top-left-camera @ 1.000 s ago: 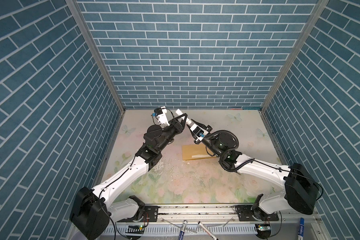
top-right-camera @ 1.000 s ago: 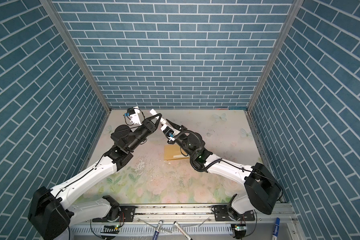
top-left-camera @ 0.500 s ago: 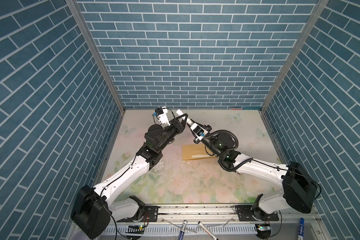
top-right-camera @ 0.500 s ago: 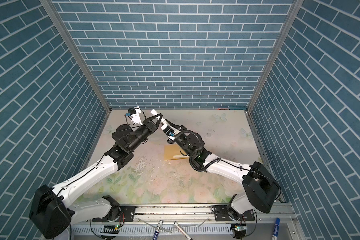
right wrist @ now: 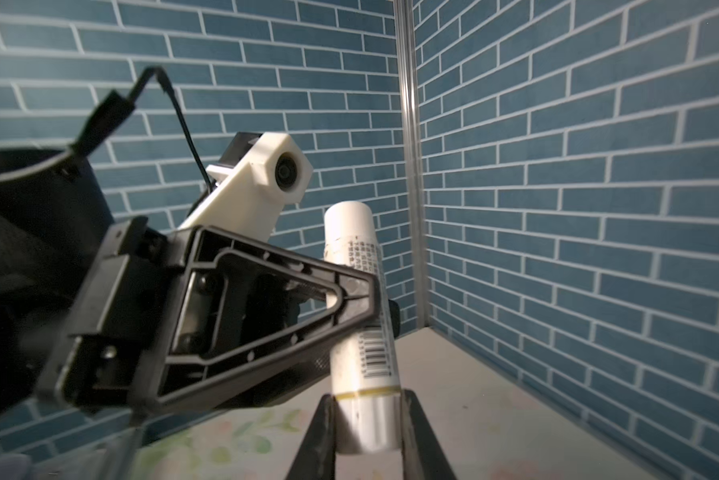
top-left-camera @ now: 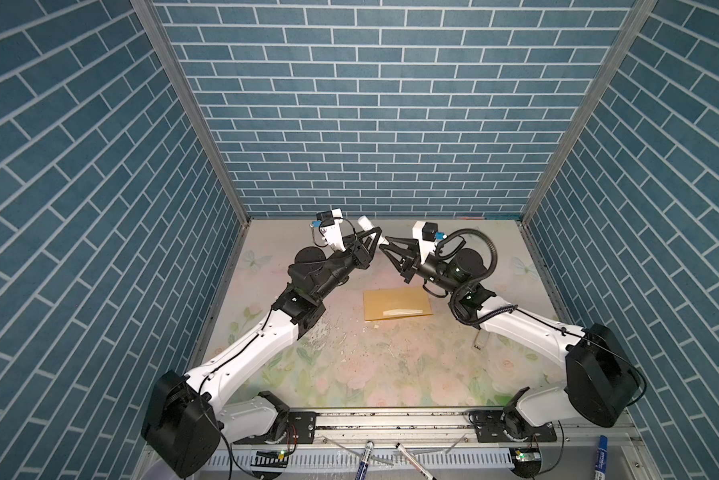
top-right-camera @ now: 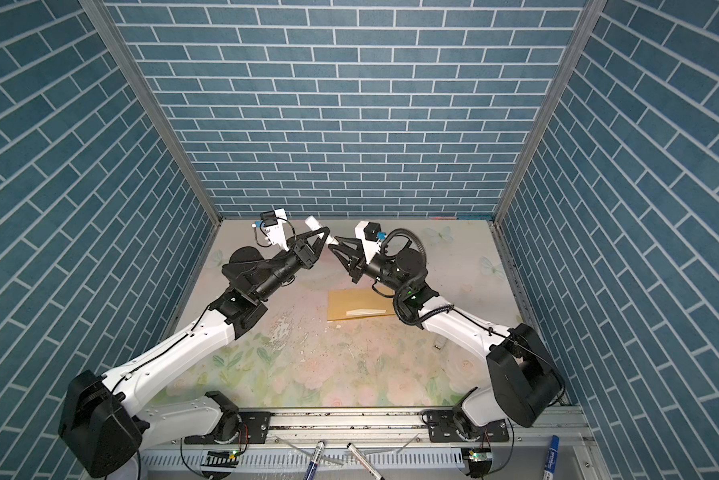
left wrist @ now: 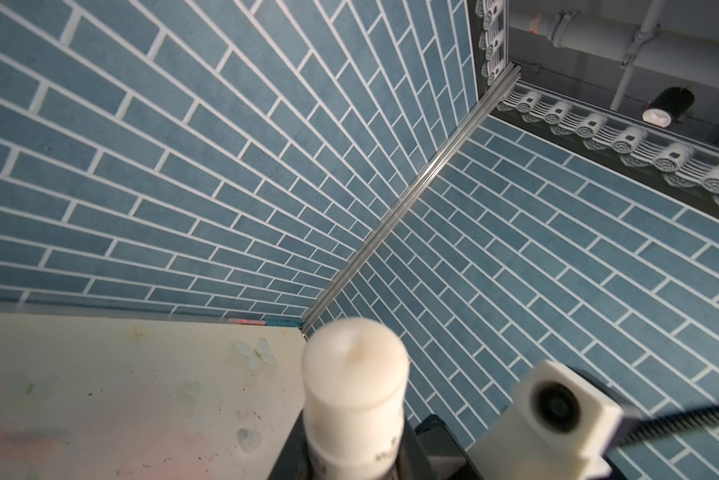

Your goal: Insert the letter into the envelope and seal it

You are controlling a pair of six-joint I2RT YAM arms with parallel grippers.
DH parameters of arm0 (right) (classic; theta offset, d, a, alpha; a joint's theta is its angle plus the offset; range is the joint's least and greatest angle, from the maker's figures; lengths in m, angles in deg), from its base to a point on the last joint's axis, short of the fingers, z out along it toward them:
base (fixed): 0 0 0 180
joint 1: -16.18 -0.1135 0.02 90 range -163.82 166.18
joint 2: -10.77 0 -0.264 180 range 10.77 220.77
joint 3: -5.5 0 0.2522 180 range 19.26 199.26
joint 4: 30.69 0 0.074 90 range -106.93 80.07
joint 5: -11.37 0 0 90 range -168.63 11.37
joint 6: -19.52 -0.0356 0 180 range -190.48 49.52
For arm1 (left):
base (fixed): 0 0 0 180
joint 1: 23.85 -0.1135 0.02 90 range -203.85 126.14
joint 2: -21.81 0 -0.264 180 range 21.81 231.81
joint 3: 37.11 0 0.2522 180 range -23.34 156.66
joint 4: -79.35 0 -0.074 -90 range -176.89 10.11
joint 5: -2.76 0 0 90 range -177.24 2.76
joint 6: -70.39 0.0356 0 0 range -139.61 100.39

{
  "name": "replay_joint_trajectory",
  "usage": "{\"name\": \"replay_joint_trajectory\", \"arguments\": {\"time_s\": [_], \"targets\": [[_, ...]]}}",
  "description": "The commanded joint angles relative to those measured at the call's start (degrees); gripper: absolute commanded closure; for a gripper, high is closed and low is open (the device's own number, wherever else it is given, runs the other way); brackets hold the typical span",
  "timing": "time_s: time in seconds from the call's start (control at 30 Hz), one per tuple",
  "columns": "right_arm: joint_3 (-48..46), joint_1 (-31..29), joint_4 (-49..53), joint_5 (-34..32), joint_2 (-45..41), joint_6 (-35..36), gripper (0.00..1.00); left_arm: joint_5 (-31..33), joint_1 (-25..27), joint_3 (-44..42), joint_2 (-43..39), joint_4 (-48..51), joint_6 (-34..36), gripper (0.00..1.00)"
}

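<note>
Glue stick (top-left-camera: 366,221) hangs in the air over the back half of the worktop (top-left-camera: 349,374) in both top views, between the two arms. The left gripper (top-left-camera: 375,236) is clamped across its middle and the right gripper (top-left-camera: 386,246) meets its lower end. The envelope (top-left-camera: 395,301) lies flat about mid-worktop, well apart from both. A pale strip (top-left-camera: 401,311) shows near its front edge. I cannot tell whether that is the letter or the flap's lining. I see no loose letter, so I judge it is inside.

Left wrist view: the glue stick (left wrist: 355,382) shows its rounded top end, blurred. The jaws are mostly out of frame.

Right wrist view: the left gripper (right wrist: 351,307) pinches the glue stick (right wrist: 349,232) at its label. The right gripper (right wrist: 368,436) is closed on the end below the gold band (right wrist: 368,392), one finger touching each side.

My reading is that the step in hand is uncapping the glue for sealing. The next move calls for a straight pull or twist along the stick's axis with the left grip firm. After that the glue goes to the flap.
</note>
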Motion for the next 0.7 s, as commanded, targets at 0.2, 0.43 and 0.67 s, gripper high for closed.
{"name": "replay_joint_trajectory", "arguments": {"time_s": [0.2,0.43,0.67], "targets": [[8.6,7.2,-20.4,7.7,8.5,-42.5,1.00,-4.3,-0.1,0.0,-2.7,1.5,9.4,1.00],[8.0,7.2,-20.9,9.9,8.2,-36.4,1.00,-1.1,-0.1,0.2,-2.8,1.5,5.9,1.00],[0.0,3.7,-0.8,-0.7,-4.8,3.9,0.52,2.8,-0.1,0.8,-2.4,1.9,-2.6,1.00]]}}
